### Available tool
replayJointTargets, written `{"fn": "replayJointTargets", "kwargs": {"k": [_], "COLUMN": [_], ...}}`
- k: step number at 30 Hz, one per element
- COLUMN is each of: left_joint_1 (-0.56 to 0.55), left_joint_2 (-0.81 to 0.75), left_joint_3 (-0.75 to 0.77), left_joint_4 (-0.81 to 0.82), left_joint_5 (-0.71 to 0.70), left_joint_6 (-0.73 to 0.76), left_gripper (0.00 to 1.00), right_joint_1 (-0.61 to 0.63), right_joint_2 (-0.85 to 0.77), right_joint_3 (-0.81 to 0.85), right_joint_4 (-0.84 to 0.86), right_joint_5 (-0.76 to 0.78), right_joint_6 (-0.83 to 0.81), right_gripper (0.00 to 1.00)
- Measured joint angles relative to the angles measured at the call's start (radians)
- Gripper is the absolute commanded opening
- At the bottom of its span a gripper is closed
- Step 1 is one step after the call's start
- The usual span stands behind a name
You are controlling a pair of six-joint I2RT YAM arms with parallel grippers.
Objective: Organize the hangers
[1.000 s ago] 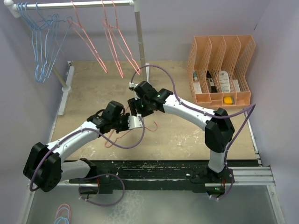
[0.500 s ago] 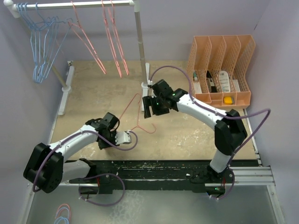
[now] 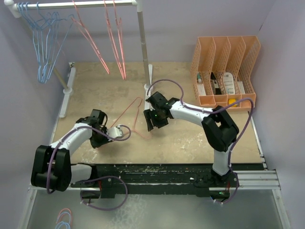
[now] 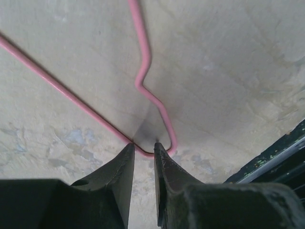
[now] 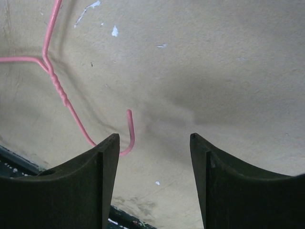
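Observation:
One pink hanger (image 3: 125,112) lies flat on the table between my two grippers. My left gripper (image 3: 119,131) is low at the hanger's rounded corner (image 4: 164,119). Its jaws stand a narrow gap apart, with the wire just beyond the tips (image 4: 143,145) and nothing between them. My right gripper (image 3: 151,125) hovers wide open over the hook end (image 5: 131,129), which curls beside its left finger (image 5: 107,157); it is not gripped (image 5: 153,138). Several light blue hangers (image 3: 43,43) and pink hangers (image 3: 114,43) hang on the white rack pole (image 3: 76,5).
The rack's white upright (image 3: 141,43) stands just behind the right gripper. An orange slotted file holder (image 3: 224,71) with small items sits at the back right. The table's dark front rail (image 3: 162,174) runs in front of both grippers. More hangers (image 3: 62,219) lie below the table at the bottom left.
The left gripper let go of the pink hanger and drew back left along the table. The hanger went from lifted to lying flat. The right gripper came down towards its hook.

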Motion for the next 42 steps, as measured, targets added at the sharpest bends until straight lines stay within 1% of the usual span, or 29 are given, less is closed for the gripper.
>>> {"fn": "replayJointTargets", "kwargs": {"k": [3,7,10,15,19,20,21,22,24,25,26,29,31,32,36,38,40,42], "left_joint_1": [0.058,0.066,0.081,0.123,0.143,0.147,0.151,0.155,0.160,0.162,0.164,0.169,0.170,0.171,0.172,0.173,0.173,0.173], "left_joint_2": [0.011,0.026,0.032,0.058,0.092,0.097,0.103,0.106,0.109,0.110,0.110,0.111,0.111,0.111,0.112,0.114,0.109,0.097], "left_joint_3": [0.012,0.033,0.041,0.046,0.068,0.072,0.076,0.078,0.079,0.079,0.079,0.079,0.079,0.079,0.083,0.096,0.118,0.151], "left_joint_4": [-0.014,-0.026,-0.024,-0.019,-0.023,-0.023,-0.023,-0.023,-0.021,-0.021,-0.021,-0.020,-0.019,-0.019,-0.033,-0.055,-0.077,-0.094], "left_joint_5": [0.012,0.033,0.038,0.048,0.058,0.060,0.061,0.063,0.064,0.064,0.062,0.058,0.058,0.058,0.071,0.111,0.142,0.176], "left_joint_6": [0.042,0.069,0.081,0.106,0.110,0.110,0.110,0.110,0.113,0.116,0.117,0.117,0.117,0.117,0.116,0.114,0.116,0.116], "left_gripper": [0.26,0.26,0.24,0.23,0.21,0.21,0.21,0.21,0.21,0.21,0.21,0.21,0.21,0.25,0.50,0.58,0.63,0.65], "right_joint_1": [0.048,0.117,0.145,0.148,0.138,0.137,0.135,0.134,0.132,0.130,0.127,0.120,0.117,0.116,0.115,0.114,0.109,0.103], "right_joint_2": [0.038,0.127,0.145,0.136,0.110,0.105,0.101,0.098,0.095,0.095,0.095,0.095,0.094,0.093,0.088,0.076,0.056,0.029], "right_joint_3": [0.040,0.127,0.146,0.130,0.083,0.075,0.069,0.062,0.048,0.042,0.036,0.022,0.018,0.017,0.015,0.016,0.018,0.023], "right_joint_4": [-0.009,-0.017,-0.002,0.021,0.055,0.058,0.059,0.063,0.065,0.063,0.063,0.061,0.062,0.062,0.055,0.049,0.043,0.045], "right_joint_5": [0.039,0.119,0.130,0.100,0.023,0.005,-0.011,-0.028,-0.059,-0.066,-0.077,-0.106,-0.117,-0.118,-0.118,-0.128,-0.141,-0.164], "right_joint_6": [-0.019,-0.043,-0.056,-0.059,-0.057,-0.056,-0.055,-0.051,-0.043,-0.039,-0.033,-0.013,0.005,0.011,0.031,0.039,0.045,0.058], "right_gripper": [0.60,0.56,0.56,0.60,0.59,0.55,0.48,0.40,0.21,0.13,0.08,0.00,0.00,0.00,0.00,0.00,0.00,0.00]}}
